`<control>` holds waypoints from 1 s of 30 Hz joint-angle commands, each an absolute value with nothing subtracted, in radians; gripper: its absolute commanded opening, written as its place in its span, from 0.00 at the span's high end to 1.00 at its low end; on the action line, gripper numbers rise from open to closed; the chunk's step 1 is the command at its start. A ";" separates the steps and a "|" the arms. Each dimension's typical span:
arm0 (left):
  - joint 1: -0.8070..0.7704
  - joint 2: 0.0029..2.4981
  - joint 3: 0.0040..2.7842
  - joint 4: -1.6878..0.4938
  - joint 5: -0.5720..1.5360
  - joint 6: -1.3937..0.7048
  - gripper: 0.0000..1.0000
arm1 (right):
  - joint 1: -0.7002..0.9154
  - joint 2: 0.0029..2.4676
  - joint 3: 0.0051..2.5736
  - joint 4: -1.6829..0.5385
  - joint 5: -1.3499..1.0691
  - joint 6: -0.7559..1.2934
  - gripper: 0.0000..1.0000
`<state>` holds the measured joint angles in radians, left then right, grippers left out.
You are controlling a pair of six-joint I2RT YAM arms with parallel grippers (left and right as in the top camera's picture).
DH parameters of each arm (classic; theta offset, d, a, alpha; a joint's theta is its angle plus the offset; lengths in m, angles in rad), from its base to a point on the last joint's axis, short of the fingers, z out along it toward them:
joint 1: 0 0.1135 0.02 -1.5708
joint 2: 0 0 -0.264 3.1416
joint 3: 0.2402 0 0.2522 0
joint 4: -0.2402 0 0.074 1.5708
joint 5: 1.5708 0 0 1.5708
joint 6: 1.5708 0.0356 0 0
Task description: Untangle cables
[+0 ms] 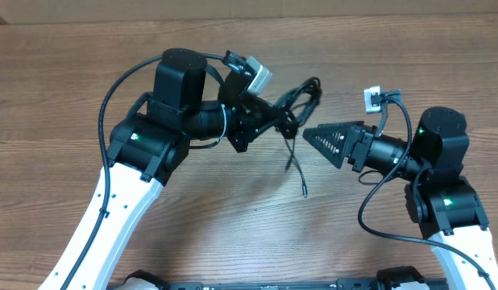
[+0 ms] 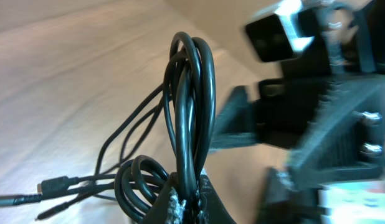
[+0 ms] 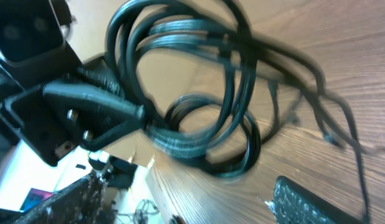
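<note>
The cables [image 1: 304, 95] are a bunch of thin black cords looped together, lifted off the wooden table [image 1: 72, 72]. My left gripper [image 1: 280, 121] is shut on the bunch. The left wrist view shows its fingers [image 2: 187, 208] pinching the tall loops [image 2: 191, 106], with plug ends [image 2: 52, 185] trailing at lower left. One loose end hangs above the table [image 1: 300, 187]. My right gripper [image 1: 323, 138] is open and empty, just right of the bunch. In the right wrist view the coils [image 3: 199, 99] are in front of its spread fingers [image 3: 186, 202], not touching them.
The thick black cables of the arms arc over the table at the left [image 1: 112, 89] and right [image 1: 370, 201]. The left arm's camera housing [image 1: 255, 74] sits close to the bunch. The left gripper's body [image 3: 74, 118] fills the left of the right wrist view.
</note>
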<state>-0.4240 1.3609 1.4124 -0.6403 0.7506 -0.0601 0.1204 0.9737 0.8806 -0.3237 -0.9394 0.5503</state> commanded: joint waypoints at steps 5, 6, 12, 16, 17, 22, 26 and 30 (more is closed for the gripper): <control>-0.428 1.361 1.422 -0.684 0.529 0.086 0.96 | 0.123 0.967 0.892 -0.204 -1.080 0.534 0.12; -0.437 1.361 1.422 -0.682 0.558 0.087 0.96 | 0.123 0.967 0.892 -0.159 -1.084 0.559 0.11; -0.570 1.361 1.422 -0.641 0.599 0.086 0.96 | 0.123 0.967 0.892 -0.065 -1.078 0.580 0.12; -0.611 1.361 1.422 -0.613 0.595 0.082 0.96 | 0.123 0.967 0.892 -0.064 -1.078 0.580 0.34; -0.611 1.361 1.422 -0.616 0.595 0.080 0.96 | 0.123 0.967 0.892 -0.064 -1.078 0.580 0.39; -0.611 1.361 1.422 -0.615 0.656 0.064 0.96 | 0.123 0.967 0.892 -0.064 -1.063 0.579 0.49; -0.611 1.361 1.422 -0.612 0.655 0.064 0.96 | 0.123 0.967 0.892 -0.065 -1.057 0.580 0.96; -0.607 1.361 1.422 -0.608 0.654 0.059 0.96 | 0.123 0.967 0.892 -0.065 -1.061 0.578 0.96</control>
<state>-0.6079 1.3613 1.4124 -0.6174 0.6430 0.0589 0.1135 0.9779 0.8787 -0.0795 -1.0203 0.5789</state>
